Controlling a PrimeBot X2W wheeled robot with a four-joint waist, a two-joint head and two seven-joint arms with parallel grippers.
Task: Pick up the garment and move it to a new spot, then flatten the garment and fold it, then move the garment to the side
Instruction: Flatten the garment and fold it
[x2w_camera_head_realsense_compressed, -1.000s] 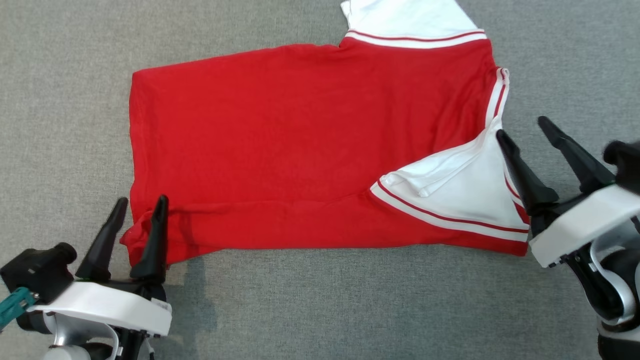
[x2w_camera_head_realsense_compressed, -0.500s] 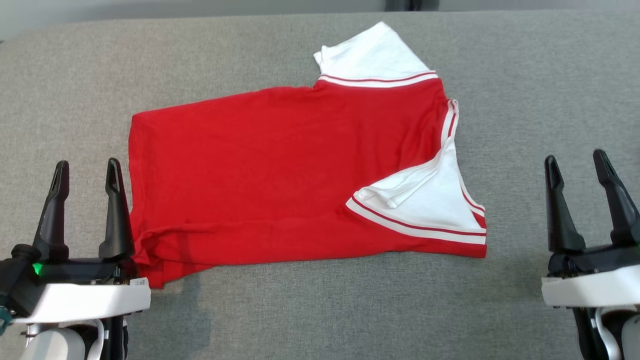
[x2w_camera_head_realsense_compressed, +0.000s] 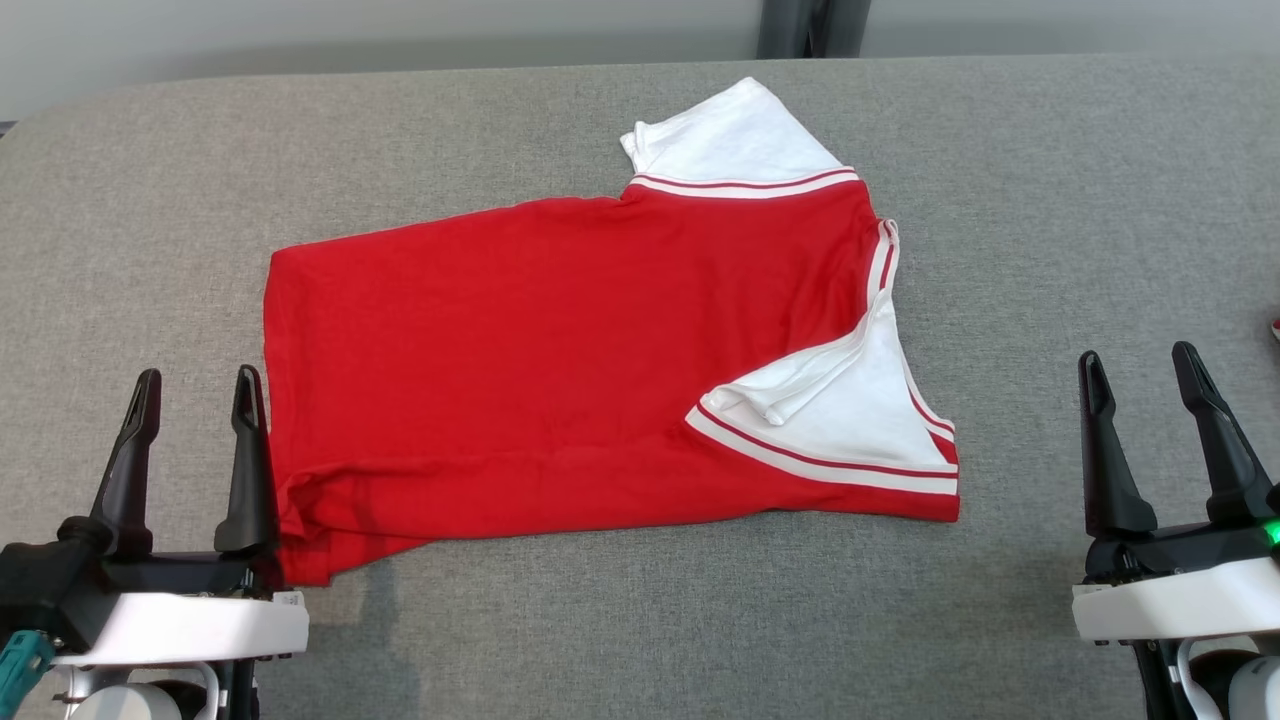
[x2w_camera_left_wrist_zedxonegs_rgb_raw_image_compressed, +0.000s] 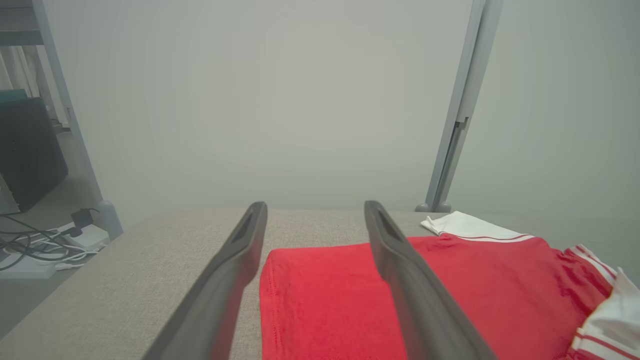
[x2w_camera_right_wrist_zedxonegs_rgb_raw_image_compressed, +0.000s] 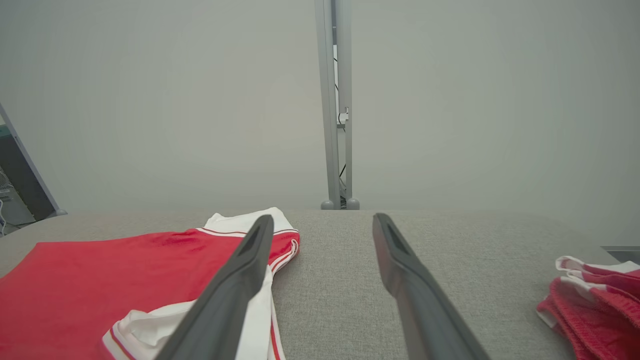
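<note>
The garment (x2w_camera_head_realsense_compressed: 560, 350) is a red shirt with white, red-striped sleeves, lying flat on the grey table (x2w_camera_head_realsense_compressed: 640, 620). Its near long edge is folded over, and the near sleeve (x2w_camera_head_realsense_compressed: 850, 420) lies on the red body; the far sleeve (x2w_camera_head_realsense_compressed: 730, 140) sticks out behind. My left gripper (x2w_camera_head_realsense_compressed: 195, 385) is open and empty at the shirt's near left corner, its inner finger at the hem. My right gripper (x2w_camera_head_realsense_compressed: 1140, 358) is open and empty, well right of the shirt. The wrist views show the garment (x2w_camera_left_wrist_zedxonegs_rgb_raw_image_compressed: 340, 300) (x2w_camera_right_wrist_zedxonegs_rgb_raw_image_compressed: 90, 285) past each pair of spread fingers.
A second red and white cloth (x2w_camera_right_wrist_zedxonegs_rgb_raw_image_compressed: 590, 305) lies bunched at the table's right side, its tip at the head view's right edge (x2w_camera_head_realsense_compressed: 1276, 328). A grey post (x2w_camera_head_realsense_compressed: 810, 28) stands behind the table's far edge. Bare table lies right of and in front of the shirt.
Both grippers have risen and point forward, the right one drawn back from the shirt's near right corner, both open. The head camera has tilted up, so the far table edge and wall now show.
</note>
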